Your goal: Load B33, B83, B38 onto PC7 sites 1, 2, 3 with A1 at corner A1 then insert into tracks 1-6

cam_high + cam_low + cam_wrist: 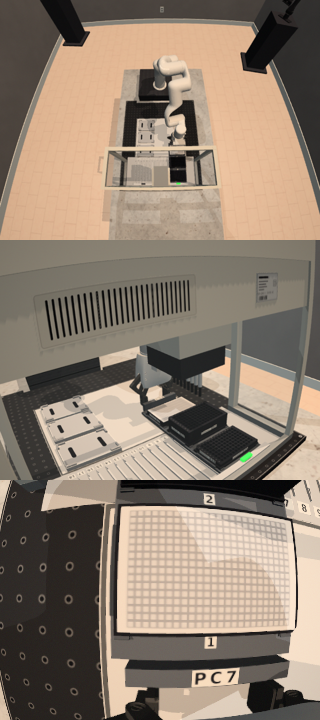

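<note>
Carrier PC7 [155, 676] lies over the left-hand tracks, beside the label 7; it looks level, but its underside is hidden. The lamp [178, 183] [246, 457] behind it glows green. White plate B33 [170, 407] [205, 570] is on site 1 next to the handle and looks flat. Black deep-well block B83 [177, 162] [197, 415] is on site 2, and black plate B38 [178, 176] [227, 444] on site 3. The A1 marks are not readable. My gripper [155, 395] [205, 692] is open and empty, its fingertips close behind the handle; contact cannot be told.
The three nests S1 [146, 125] [64, 409], S2 [146, 137] [74, 424] and S3 [87, 446] are empty. The instrument's frame [160, 148] spans above the rails [143, 170]. A dark pipetting head [186, 364] hangs near the gripper in the exterior view.
</note>
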`<state>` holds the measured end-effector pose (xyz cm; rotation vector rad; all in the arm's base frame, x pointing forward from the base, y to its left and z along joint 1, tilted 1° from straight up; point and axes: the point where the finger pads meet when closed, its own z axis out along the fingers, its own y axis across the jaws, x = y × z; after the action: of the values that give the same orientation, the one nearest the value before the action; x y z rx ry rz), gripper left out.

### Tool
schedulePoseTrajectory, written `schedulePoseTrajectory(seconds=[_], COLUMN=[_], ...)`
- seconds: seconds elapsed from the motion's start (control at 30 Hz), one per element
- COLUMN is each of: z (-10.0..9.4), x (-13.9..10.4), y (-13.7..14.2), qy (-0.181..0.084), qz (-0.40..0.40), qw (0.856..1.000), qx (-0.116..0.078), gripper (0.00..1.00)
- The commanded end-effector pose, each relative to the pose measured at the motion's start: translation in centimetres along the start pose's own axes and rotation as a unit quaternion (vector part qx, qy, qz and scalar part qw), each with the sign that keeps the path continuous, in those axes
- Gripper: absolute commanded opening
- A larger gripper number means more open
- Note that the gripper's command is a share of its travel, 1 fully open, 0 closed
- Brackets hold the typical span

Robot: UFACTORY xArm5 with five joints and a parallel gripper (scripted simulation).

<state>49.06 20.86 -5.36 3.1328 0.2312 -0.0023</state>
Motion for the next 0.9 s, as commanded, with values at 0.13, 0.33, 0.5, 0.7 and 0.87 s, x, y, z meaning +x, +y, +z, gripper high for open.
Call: schedulePoseTrajectory(seconds=[0.13, 0.33, 0.5, 0.7, 0.87], z=[-0.5, -0.5, -0.5, -0.5, -0.5], x=[0.8, 0.6, 0.3, 0.0, -0.3], y=[-0.2, -0.2, -0.2, -0.2, -0.2], qy=[0.009, 0.009, 0.009, 0.009, 0.009], qz=[0.000, 0.000, 0.000, 0.000, 0.000], qw=[1.000, 1.000, 1.000, 1.000, 1.000], qx=[0.009, 0.009, 0.009, 0.009, 0.009], gripper=[0.81, 0.81, 0.81, 0.81, 0.81])
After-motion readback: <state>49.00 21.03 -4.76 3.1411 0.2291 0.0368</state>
